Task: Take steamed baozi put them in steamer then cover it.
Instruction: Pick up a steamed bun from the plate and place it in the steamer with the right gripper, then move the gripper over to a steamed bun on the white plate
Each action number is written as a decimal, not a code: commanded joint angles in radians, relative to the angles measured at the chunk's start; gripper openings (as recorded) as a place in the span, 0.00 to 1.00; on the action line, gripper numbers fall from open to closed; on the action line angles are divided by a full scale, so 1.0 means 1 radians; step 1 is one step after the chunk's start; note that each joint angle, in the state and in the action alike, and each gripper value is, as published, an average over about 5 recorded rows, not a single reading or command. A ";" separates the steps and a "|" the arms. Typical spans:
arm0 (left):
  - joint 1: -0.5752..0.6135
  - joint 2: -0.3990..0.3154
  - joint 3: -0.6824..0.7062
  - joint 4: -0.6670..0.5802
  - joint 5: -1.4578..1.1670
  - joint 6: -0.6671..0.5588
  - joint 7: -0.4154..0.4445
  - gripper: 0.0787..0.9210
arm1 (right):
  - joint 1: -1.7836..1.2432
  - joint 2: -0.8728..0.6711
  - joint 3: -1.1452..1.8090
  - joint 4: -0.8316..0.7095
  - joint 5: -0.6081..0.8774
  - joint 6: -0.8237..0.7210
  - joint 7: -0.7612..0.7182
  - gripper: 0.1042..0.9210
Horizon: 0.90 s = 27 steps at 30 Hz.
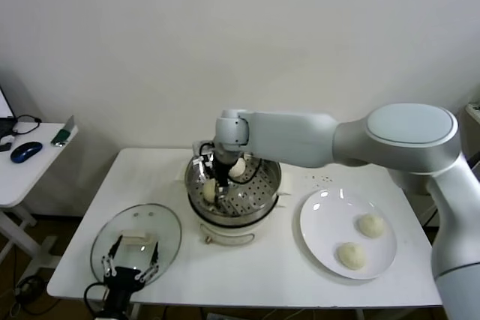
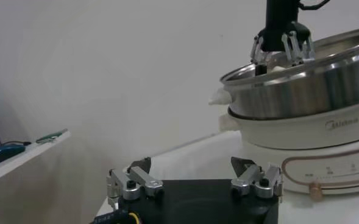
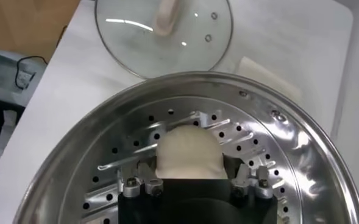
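The steel steamer [image 1: 264,187] stands on its cream pot base at the table's middle. My right gripper [image 1: 214,183] reaches into its left side, shut on a baozi [image 3: 188,152] held low over the perforated bottom [image 3: 258,146]. A second baozi [image 1: 238,168] lies at the steamer's back. Two more baozi [image 1: 371,224] [image 1: 351,255] lie on the white plate [image 1: 322,222] to the right. The glass cover [image 1: 169,226] lies flat at the front left, also in the right wrist view [image 3: 130,42]. My left gripper [image 1: 132,269] hovers open over its near edge.
The left wrist view shows the steamer [image 2: 313,91] and pot base [image 2: 325,131] ahead, with my right gripper [image 2: 281,50] dipping in. A side table [image 1: 22,174] with a blue mouse [image 1: 25,151] stands at the far left. The wall is close behind.
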 commanded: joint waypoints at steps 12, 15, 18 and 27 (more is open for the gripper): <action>0.002 0.002 -0.002 0.003 0.001 -0.002 0.000 0.88 | 0.020 -0.041 0.008 0.036 -0.014 0.005 -0.023 0.87; 0.002 0.003 -0.003 0.002 0.001 -0.002 0.000 0.88 | 0.062 -0.093 0.007 0.080 -0.010 0.017 -0.045 0.88; 0.004 0.003 -0.003 0.000 0.002 -0.001 0.000 0.88 | 0.118 -0.163 0.007 0.123 0.001 0.034 -0.069 0.88; -0.003 -0.003 -0.011 -0.001 0.001 0.011 0.004 0.88 | 0.284 -0.472 -0.027 0.298 0.057 0.128 -0.196 0.88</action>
